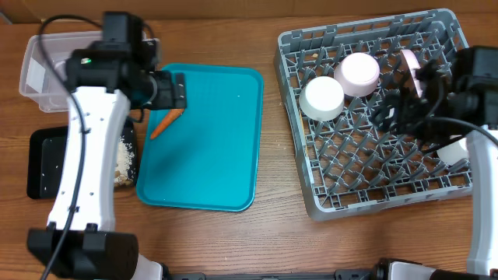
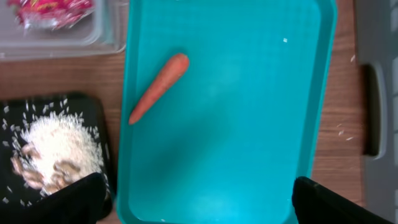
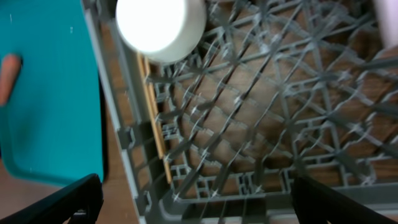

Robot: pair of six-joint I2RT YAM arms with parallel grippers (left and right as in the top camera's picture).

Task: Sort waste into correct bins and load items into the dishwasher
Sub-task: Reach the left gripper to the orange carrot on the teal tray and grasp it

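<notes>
left wrist shows the carrot [image 2: 158,87] lying beyond the wide, empty left hand [image 2: 199,204].

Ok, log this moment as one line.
left gripper open over teal tray | carrot on teal tray | rice in black tray | bowl in dish rack | right gripper open over dish rack

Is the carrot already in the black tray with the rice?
No, the carrot lies on the teal tray, near its left edge, apart from the rice in the black tray.
</notes>
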